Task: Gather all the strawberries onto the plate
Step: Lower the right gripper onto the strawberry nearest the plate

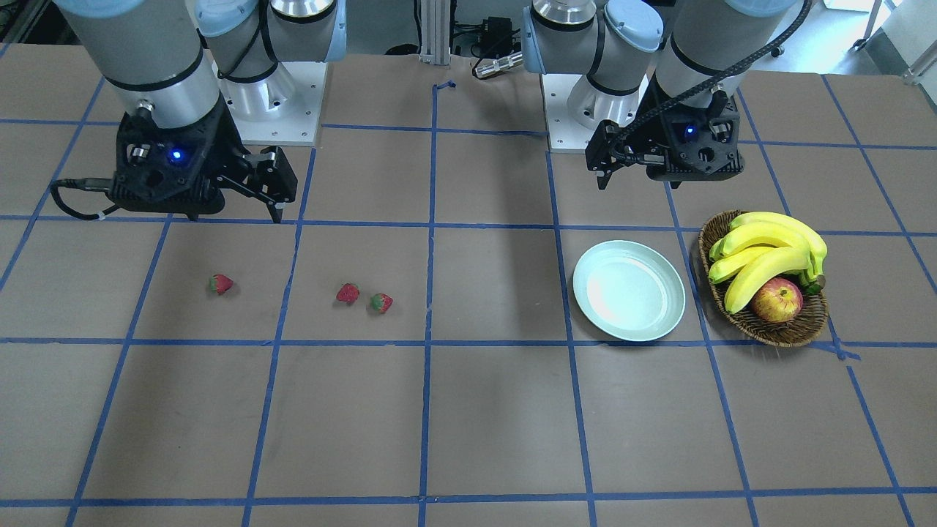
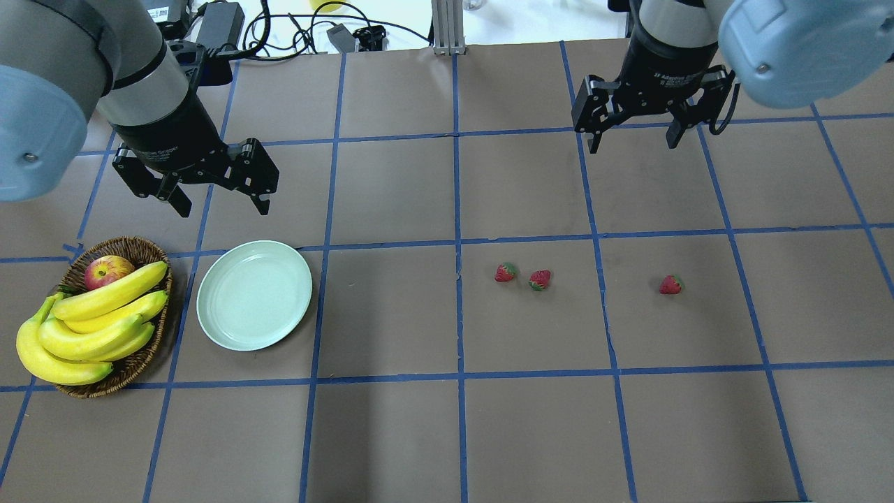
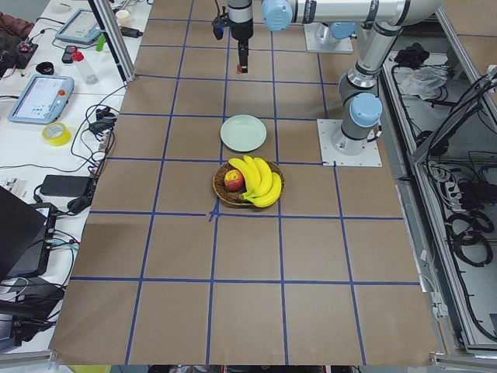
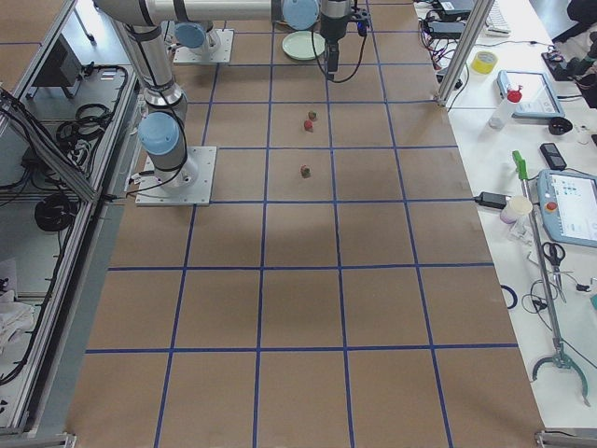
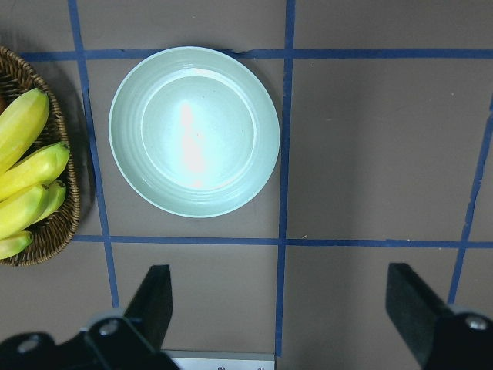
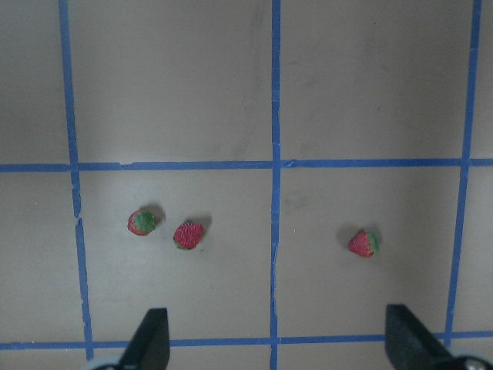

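Observation:
Three strawberries lie on the brown table, two close together and one apart. They also show in the right wrist view and the front view. The pale mint plate is empty, on the table's left half; it also shows in the left wrist view. My left gripper is open and empty, hovering just beyond the plate. My right gripper is open and empty, hovering beyond the strawberries.
A brown wicker basket with bananas and a red-yellow apple stands left of the plate, close to it. Blue tape lines cross the table. Cables and power bricks lie at the far edge.

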Robot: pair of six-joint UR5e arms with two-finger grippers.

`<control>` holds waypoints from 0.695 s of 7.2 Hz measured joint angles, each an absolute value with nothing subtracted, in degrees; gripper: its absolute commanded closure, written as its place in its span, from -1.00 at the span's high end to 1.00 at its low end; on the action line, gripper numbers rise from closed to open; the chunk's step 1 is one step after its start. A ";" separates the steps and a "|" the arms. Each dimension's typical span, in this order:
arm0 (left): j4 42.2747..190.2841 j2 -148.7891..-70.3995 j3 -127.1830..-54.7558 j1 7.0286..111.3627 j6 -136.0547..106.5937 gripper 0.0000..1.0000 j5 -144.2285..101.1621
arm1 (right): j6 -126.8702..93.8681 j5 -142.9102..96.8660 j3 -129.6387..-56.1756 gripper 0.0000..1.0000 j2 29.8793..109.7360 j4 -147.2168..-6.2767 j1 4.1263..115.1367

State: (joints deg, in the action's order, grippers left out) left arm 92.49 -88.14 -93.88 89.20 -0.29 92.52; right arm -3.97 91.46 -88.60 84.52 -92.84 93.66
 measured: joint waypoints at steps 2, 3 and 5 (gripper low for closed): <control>92.46 -88.04 -93.77 89.15 -0.29 1.00 92.41 | -6.62 91.21 -98.25 1.00 83.26 -102.17 95.34; 92.42 -88.19 -93.81 89.11 -0.30 1.00 92.45 | -9.03 91.17 -104.53 1.00 82.60 -109.81 98.04; 92.19 -88.35 -93.92 89.00 -0.21 1.00 92.35 | -17.98 91.20 -112.50 1.00 78.91 -124.60 104.91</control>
State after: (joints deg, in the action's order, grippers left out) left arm 92.19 -88.35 -93.92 89.00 -0.21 92.35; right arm -17.98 91.20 -112.50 78.91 -124.60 104.91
